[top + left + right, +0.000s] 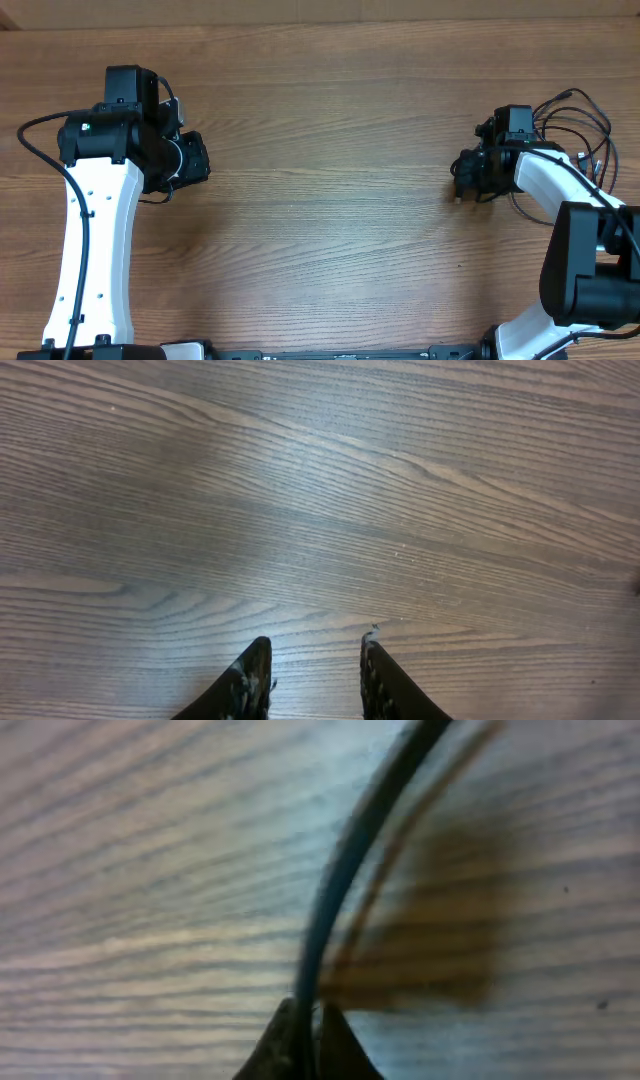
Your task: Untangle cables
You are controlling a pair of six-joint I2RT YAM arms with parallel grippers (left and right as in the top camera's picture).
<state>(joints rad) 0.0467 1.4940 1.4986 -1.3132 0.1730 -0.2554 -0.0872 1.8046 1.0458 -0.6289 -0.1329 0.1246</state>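
Observation:
The cables (578,108) are thin black cords looped together at the far right of the table, partly behind my right arm. My right gripper (460,188) is just left of that tangle. In the right wrist view, the right gripper (308,1008) is shut on one dark cable (350,850), which rises from between the fingertips toward the top of the frame, close above the wood. My left gripper (200,165) is far off at the table's left. In the left wrist view it (316,643) stands open over bare wood, with nothing between its fingers.
A wooden table (330,120) spans the whole view. Thicker black arm cables run along the left arm (40,160) and by the right arm's base (600,230). The table's front rail (340,354) lies at the bottom edge.

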